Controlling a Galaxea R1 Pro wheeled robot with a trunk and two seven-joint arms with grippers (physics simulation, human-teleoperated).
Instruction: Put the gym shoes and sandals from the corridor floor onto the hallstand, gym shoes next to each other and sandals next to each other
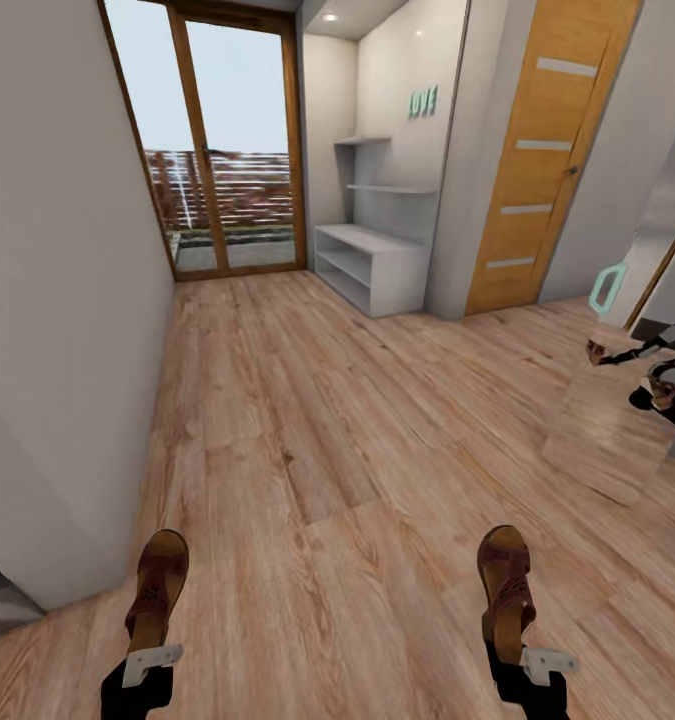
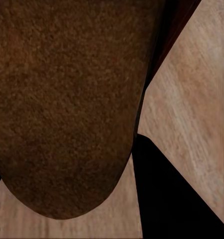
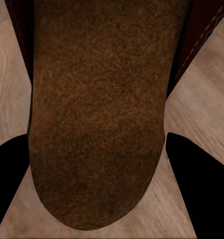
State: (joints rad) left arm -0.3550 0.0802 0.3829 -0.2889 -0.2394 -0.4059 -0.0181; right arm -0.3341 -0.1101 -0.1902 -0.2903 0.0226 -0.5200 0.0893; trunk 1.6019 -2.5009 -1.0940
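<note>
The left gripper is clamped on the heel of one brown sandal, toe pointing forward above the wood floor. The right gripper grips the other sandal the same way. Up close, each footbed fills most of its wrist view. The grey shoe rack stands well ahead, beside a glass door.

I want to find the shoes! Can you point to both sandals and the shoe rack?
left sandal [image 1: 159, 585], head view, on its woven strap.
right sandal [image 1: 505, 582], head view, on its strap.
hallstand [image 1: 369, 240], head view, on its bare top surface.
</note>
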